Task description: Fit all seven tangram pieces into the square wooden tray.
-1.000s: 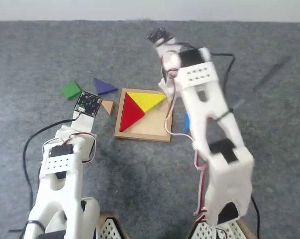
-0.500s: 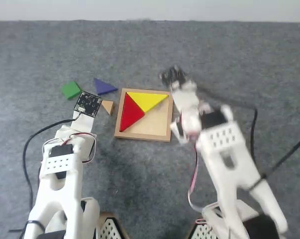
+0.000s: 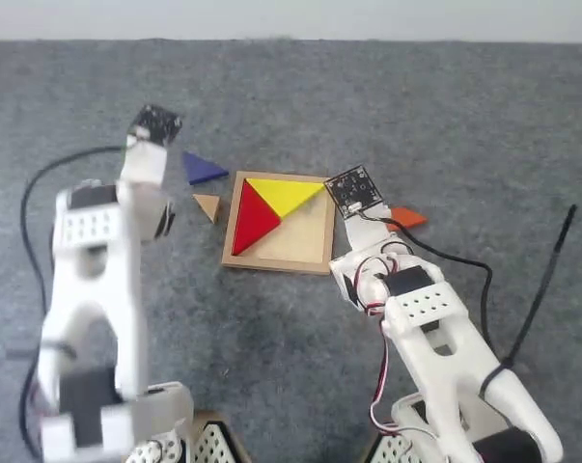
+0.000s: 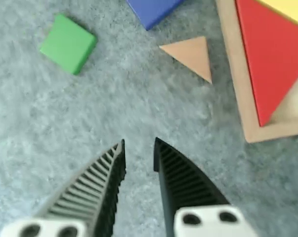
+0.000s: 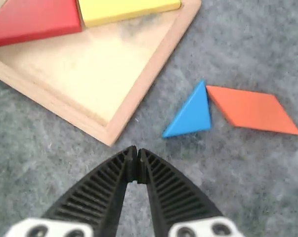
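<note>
Tray (image 3: 292,246) holds red triangle (image 3: 252,224) and yellow triangle (image 3: 283,193); five pieces lie outside on the mat. Step in hand, by judgement: choosing the third piece. Right gripper (image 5: 134,152) is clenched and empty beside the light-blue triangle (image 5: 191,116), so it must open first. Left gripper (image 4: 139,144) is slightly parted and empty.

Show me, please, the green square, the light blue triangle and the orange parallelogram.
green square (image 4: 68,43): left wrist view, top face centre.
light blue triangle (image 5: 192,116): right wrist view, top face centre.
orange parallelogram (image 5: 252,116): right wrist view, top face centre.
</note>
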